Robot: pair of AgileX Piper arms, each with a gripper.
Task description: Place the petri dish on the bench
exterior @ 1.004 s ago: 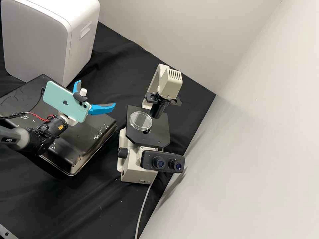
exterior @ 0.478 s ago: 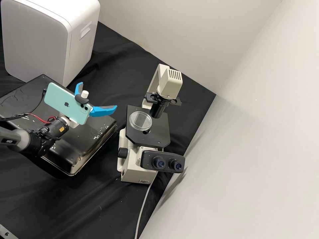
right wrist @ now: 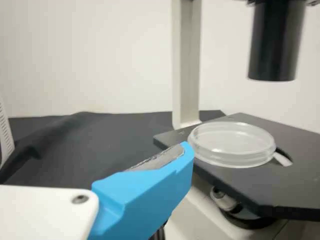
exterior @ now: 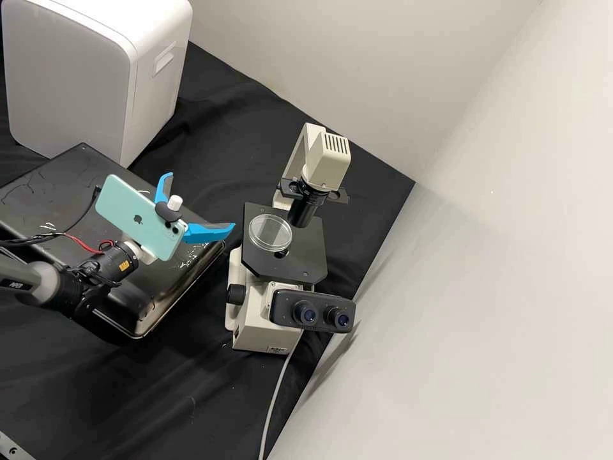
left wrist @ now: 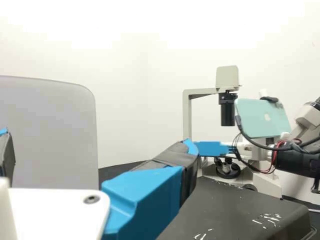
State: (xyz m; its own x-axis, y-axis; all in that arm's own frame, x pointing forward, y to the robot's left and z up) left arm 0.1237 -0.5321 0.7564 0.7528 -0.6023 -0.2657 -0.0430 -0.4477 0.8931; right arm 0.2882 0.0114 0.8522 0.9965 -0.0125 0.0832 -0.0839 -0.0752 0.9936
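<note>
The clear round plastic petri dish (exterior: 270,231) lies flat on the black square stage (exterior: 306,259) of the cream-coloured microscope (exterior: 255,319), not on the bench. The right gripper (exterior: 200,200) hovers just beside the stage's edge, about level with the dish and apart from it. Its blue fingers are spread and empty, and a teal phone (exterior: 137,217) is mounted at its wrist. The left gripper (left wrist: 95,137), also spread and empty, is farther off.

The right arm (exterior: 38,284) comes in from the left edge of the high view, angled up toward centre frame. Its right claw (exterior: 200,201) holds both blue fingers (exterior: 207,229) spread wide. The left claw (left wrist: 95,150) is likewise parted.
</note>
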